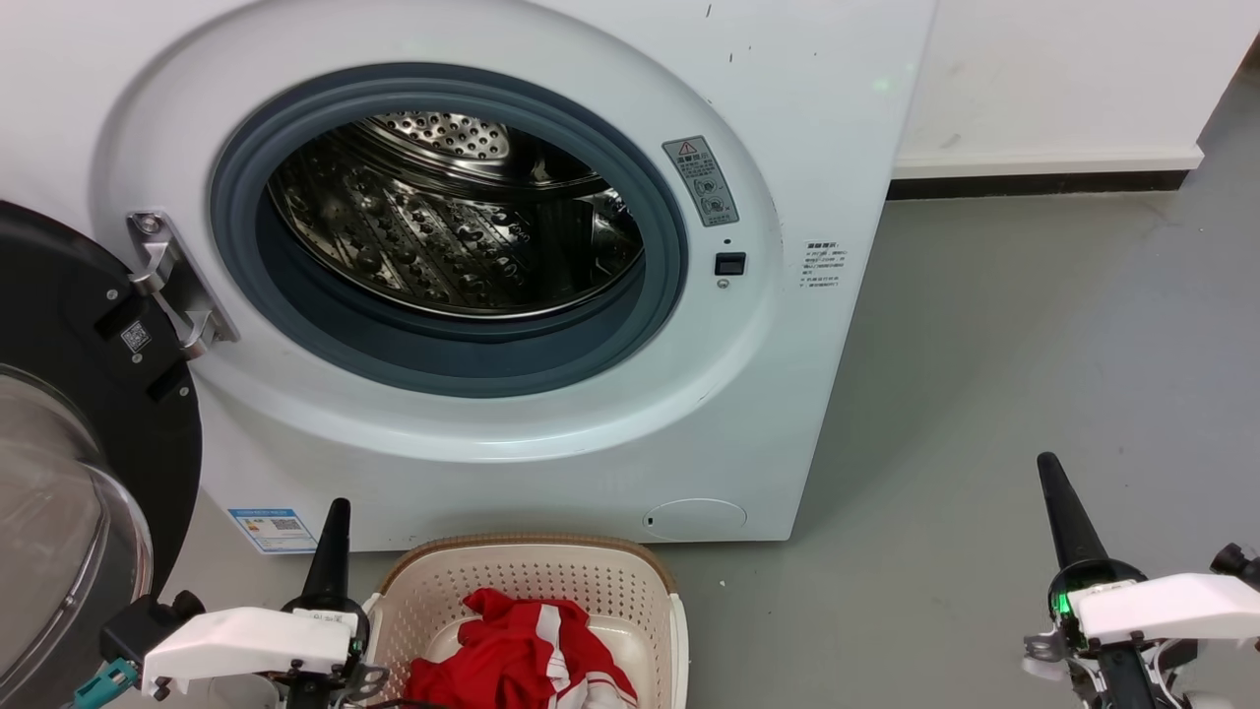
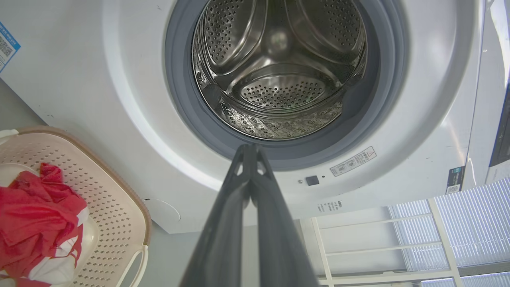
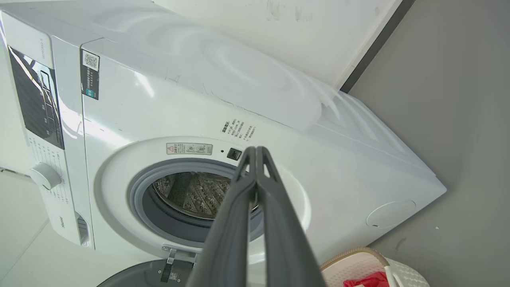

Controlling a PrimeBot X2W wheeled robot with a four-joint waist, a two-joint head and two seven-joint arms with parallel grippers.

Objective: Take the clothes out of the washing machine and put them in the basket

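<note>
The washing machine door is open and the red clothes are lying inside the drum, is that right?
Not quite. The door is open, but the red clothes lie in the basket before the washing machine; the drum shows bare steel, as the head view shows.

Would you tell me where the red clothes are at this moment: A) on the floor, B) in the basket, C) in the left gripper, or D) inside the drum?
B: the clothes lie piled in the basket in front of the machine, the drum shows bare steel, and the left gripper is shut on nothing.
</note>
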